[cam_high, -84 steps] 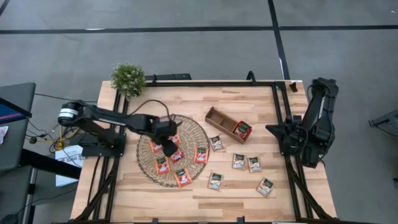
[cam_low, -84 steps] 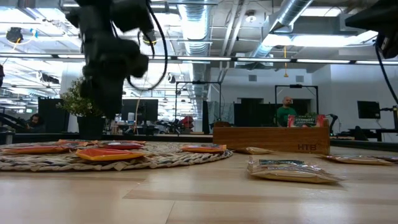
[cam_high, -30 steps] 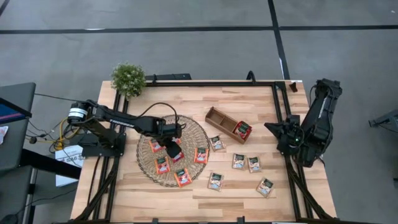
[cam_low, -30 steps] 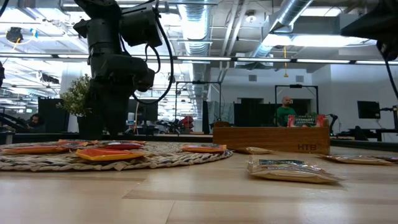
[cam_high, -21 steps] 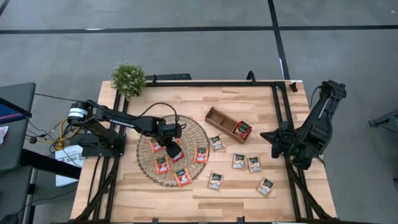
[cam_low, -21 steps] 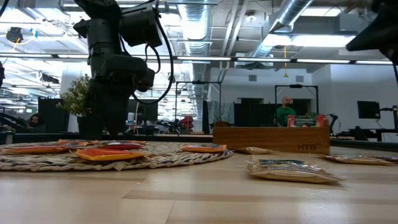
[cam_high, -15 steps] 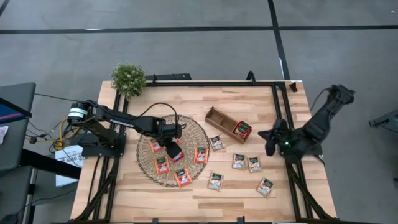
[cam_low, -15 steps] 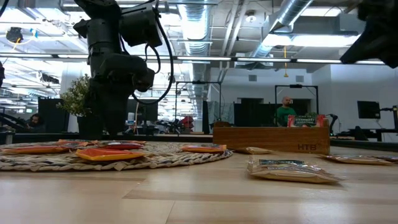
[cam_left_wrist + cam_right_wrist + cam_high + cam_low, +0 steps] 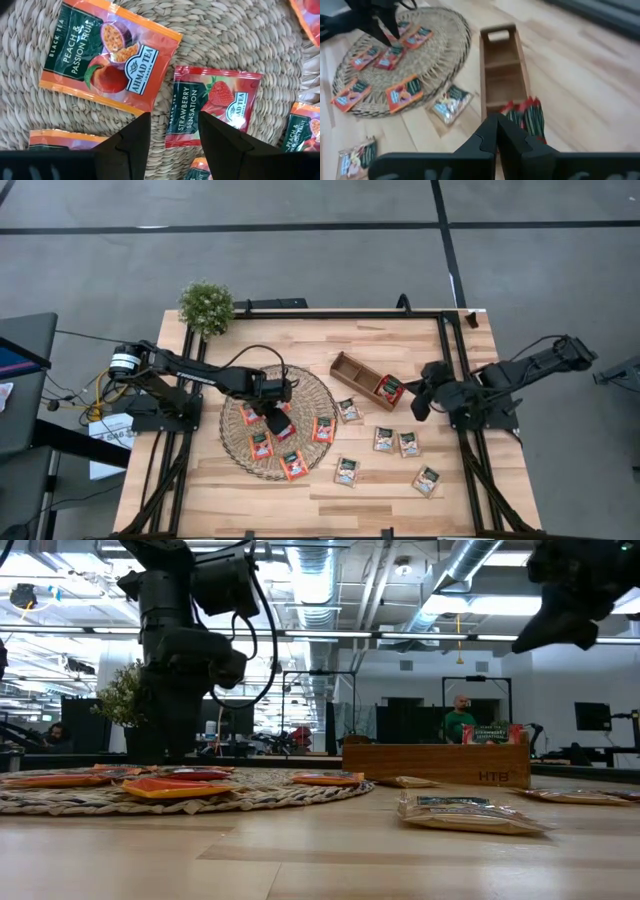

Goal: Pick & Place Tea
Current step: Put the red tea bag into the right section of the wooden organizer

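Note:
Several red-orange tea sachets lie flat on the round wicker mat (image 9: 240, 442). Several green-and-pale sachets (image 9: 384, 439) lie on the bare table to the mat's right. A few red sachets (image 9: 390, 389) stand in the right end compartment of the wooden tray (image 9: 356, 373). My left gripper (image 9: 274, 416) is open, low over the mat, pointing down. In its wrist view, the left gripper (image 9: 172, 131) has a finger on either side of one end of a strawberry sachet (image 9: 220, 102). My right gripper (image 9: 420, 402) is shut and hovers beside the tray's right end, above those sachets (image 9: 526, 113). My left gripper comes down from above over the strawberry sachet's dark-printed end (image 9: 182, 117), with one finger (image 9: 131, 142) toward the peach sachet (image 9: 107, 55). Whether the fingertips touch the sachet or the mat, I cannot tell.
A small potted plant (image 9: 206, 306) stands at the table's far left corner. A dark frame rail (image 9: 448, 350) runs along the right side. Bare wood lies along the near edge and beyond the tray. In the low view, a person (image 9: 459, 718) stands far off in the room.
My right arm has swung out from its folded pose at the table's right edge and reached left toward the tray, its gripper staying shut. The left gripper has come down a little over the mat, and no sachet has moved.

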`<state>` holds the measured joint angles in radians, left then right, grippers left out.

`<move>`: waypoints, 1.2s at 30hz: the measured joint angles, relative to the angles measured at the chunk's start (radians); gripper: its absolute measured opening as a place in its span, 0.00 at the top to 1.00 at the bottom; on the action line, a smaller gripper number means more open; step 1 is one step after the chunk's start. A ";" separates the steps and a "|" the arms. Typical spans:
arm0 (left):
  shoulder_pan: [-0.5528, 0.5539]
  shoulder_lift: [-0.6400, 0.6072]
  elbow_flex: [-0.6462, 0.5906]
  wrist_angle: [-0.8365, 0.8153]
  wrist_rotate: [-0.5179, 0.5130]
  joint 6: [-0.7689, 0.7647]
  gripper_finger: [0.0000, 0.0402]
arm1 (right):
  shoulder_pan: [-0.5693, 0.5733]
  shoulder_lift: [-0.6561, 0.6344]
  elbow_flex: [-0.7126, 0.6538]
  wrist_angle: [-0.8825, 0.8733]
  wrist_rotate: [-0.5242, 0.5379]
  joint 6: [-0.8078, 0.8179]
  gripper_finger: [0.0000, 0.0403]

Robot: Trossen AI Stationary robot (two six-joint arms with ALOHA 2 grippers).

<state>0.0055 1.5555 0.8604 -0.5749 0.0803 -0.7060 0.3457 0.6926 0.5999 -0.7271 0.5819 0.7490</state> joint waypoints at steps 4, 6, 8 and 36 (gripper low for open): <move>0.000 0.000 0.000 -0.004 0.000 0.002 0.61 | -0.020 -0.001 -0.076 0.154 -0.016 -0.058 1.00; 0.000 0.000 0.000 -0.004 0.000 0.002 0.61 | -0.024 -0.006 -0.139 0.256 -0.048 -0.054 1.00; 0.000 0.000 0.000 -0.004 0.000 0.002 0.61 | -0.025 -0.027 -0.196 0.351 -0.064 -0.044 1.00; -0.001 0.047 0.000 0.017 -0.048 -0.079 0.61 | -0.029 -0.157 -0.288 0.474 -0.058 -0.121 1.00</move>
<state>0.0044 1.6029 0.8604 -0.5579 0.0321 -0.7855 0.3172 0.5354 0.3119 -0.2531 0.5243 0.6277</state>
